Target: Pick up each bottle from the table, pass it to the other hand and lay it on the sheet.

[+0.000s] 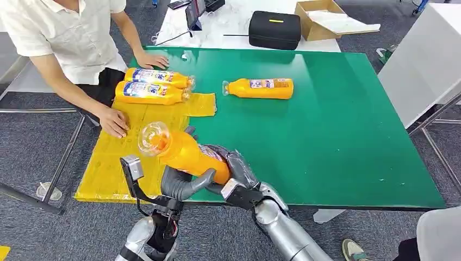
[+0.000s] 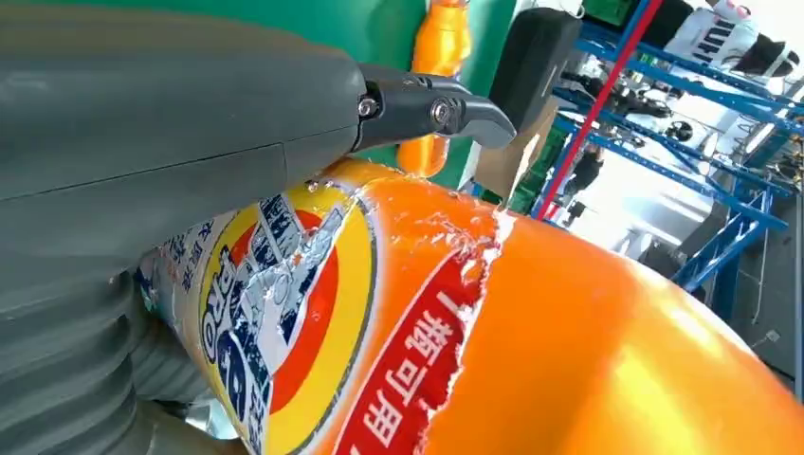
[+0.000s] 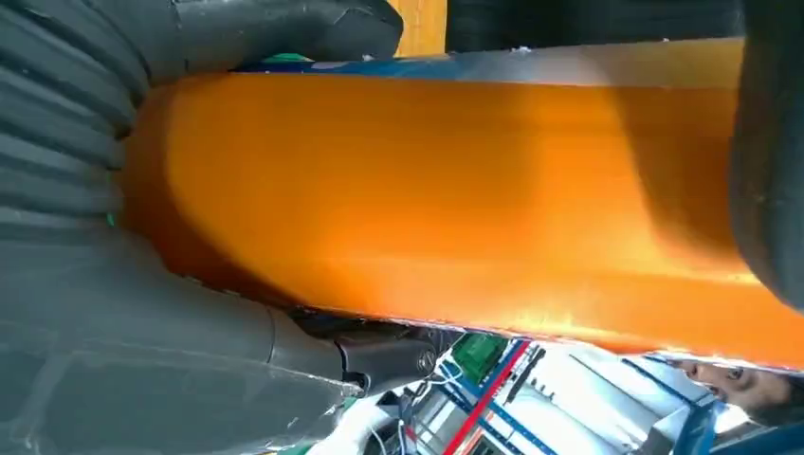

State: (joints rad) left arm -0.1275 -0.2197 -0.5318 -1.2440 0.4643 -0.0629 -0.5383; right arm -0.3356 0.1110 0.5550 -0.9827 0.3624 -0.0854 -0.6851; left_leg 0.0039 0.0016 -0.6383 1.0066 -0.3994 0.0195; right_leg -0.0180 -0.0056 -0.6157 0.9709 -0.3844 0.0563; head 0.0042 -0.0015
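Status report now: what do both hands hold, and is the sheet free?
Left hand and right hand both grip the lifted bottle, mid-handover. Two bottles lie on the yellow sheet; one waits on the table. Person's hand rests on the sheet.

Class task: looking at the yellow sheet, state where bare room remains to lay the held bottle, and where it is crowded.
Bare: the yellow sheet's near half, between the person's hand and the table's front edge. Crowded: its far end, where two bottles lie side by side. The held bottle sits between the left hand and right hand.
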